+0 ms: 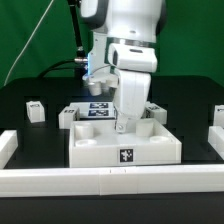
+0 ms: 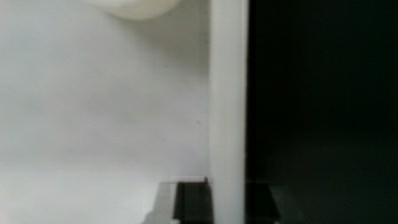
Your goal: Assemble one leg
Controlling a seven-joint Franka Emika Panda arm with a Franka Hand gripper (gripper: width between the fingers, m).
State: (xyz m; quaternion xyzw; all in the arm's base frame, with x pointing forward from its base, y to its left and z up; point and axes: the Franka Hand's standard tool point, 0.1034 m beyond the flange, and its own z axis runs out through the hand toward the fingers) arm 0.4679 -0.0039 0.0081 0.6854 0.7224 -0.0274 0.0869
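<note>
Small white legs stand on the black table: one at the exterior view's left (image 1: 35, 110), one beside the panel's far left corner (image 1: 67, 117), one behind its right side (image 1: 155, 112). The large white panel (image 1: 105, 148) lies in front, with a tag on its front face. My gripper (image 1: 122, 124) is lowered onto the panel's far edge. In the wrist view its dark fingers (image 2: 192, 205) straddle the panel's bright edge strip (image 2: 228, 90), and the gripper (image 2: 228, 188) appears shut on it. A round corner socket (image 2: 134, 8) shows on the panel. It holds no leg.
A low white wall (image 1: 60, 180) runs along the front and up both sides of the table. The marker board (image 1: 98, 109) lies behind the panel, partly hidden by the arm. Another white block (image 1: 218, 115) stands at the exterior view's far right.
</note>
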